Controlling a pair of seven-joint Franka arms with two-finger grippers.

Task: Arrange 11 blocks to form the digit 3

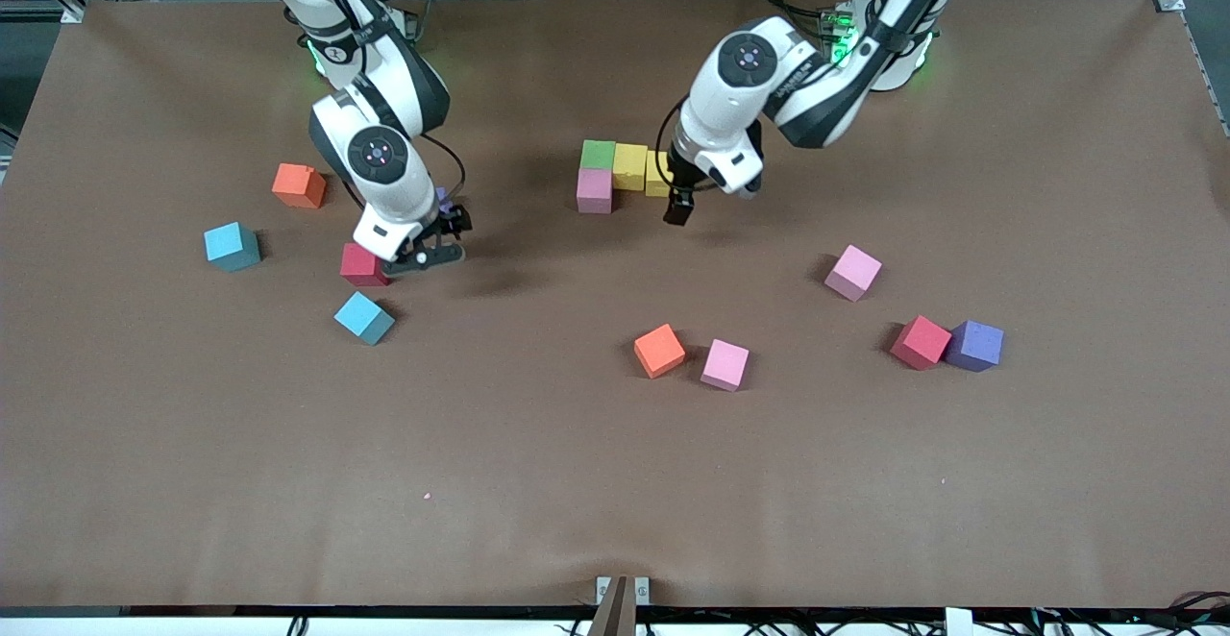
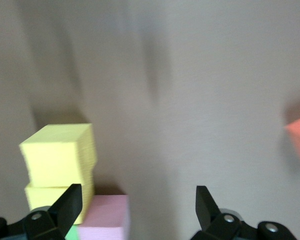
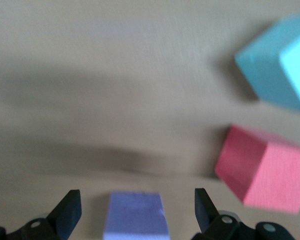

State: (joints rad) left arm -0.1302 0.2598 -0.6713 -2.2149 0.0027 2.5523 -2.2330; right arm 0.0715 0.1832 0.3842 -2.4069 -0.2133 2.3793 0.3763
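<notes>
Four blocks touch near the table's middle: green [image 1: 598, 154], two yellow [image 1: 630, 166] [image 1: 657, 175] and pink [image 1: 594, 190]. My left gripper [image 1: 678, 206] hangs open beside the end yellow block. In the left wrist view the left gripper [image 2: 139, 205] is empty, with the yellow blocks [image 2: 57, 152] and the pink one [image 2: 104, 217] to one side. My right gripper [image 1: 440, 240] is low beside a red block [image 1: 363, 264]. A purple block [image 1: 442, 198] is mostly hidden by it. In the right wrist view the right gripper [image 3: 136, 207] stands open, the purple block [image 3: 136, 220] between its fingers with a gap on each side.
Loose toward the right arm's end are an orange block [image 1: 299, 185] and two cyan ones [image 1: 232, 246] [image 1: 364, 317]. Nearer the front camera lie orange [image 1: 659, 350] and pink [image 1: 725, 364]. Pink [image 1: 852, 272], red [image 1: 920, 341] and purple [image 1: 974, 345] lie toward the left arm's end.
</notes>
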